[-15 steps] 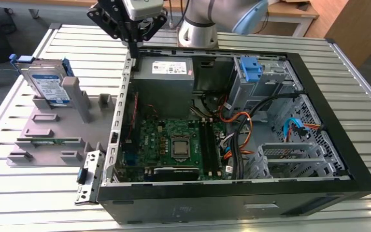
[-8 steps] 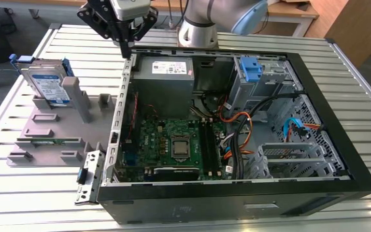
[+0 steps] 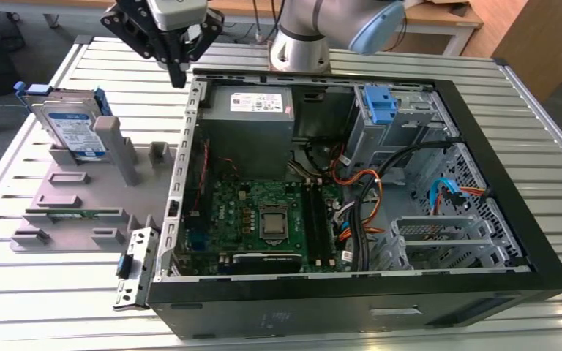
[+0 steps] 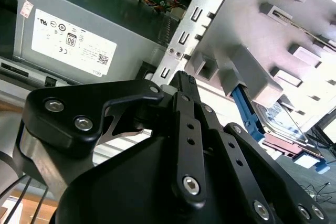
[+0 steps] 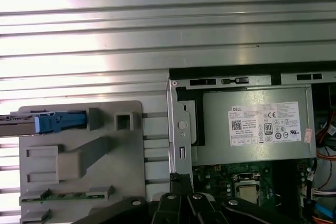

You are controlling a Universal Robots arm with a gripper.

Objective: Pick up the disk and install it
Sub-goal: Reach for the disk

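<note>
The disk (image 3: 70,126) stands on edge in a slot of the grey holder (image 3: 76,191) on the exterior view's left, its blue-and-white label showing between blue rails. In both wrist views I see it edge-on: the disk (image 5: 31,124) and the disk (image 4: 283,123). My gripper (image 3: 176,74) hangs above the far left corner of the open computer case (image 3: 359,292), to the exterior view's right of the disk and apart from it. Its fingers (image 4: 184,83) are pressed together, shut on nothing. The gripper (image 5: 181,181) tip sits over the case wall.
The grey power-supply box (image 3: 249,110) with a white sticker lies in the case's far left part, with the motherboard (image 3: 261,219) in front. A blue bracket (image 3: 380,104) stands in the drive bay. Cables (image 3: 374,194) cross the case. The slatted metal table (image 3: 27,307) surrounds it.
</note>
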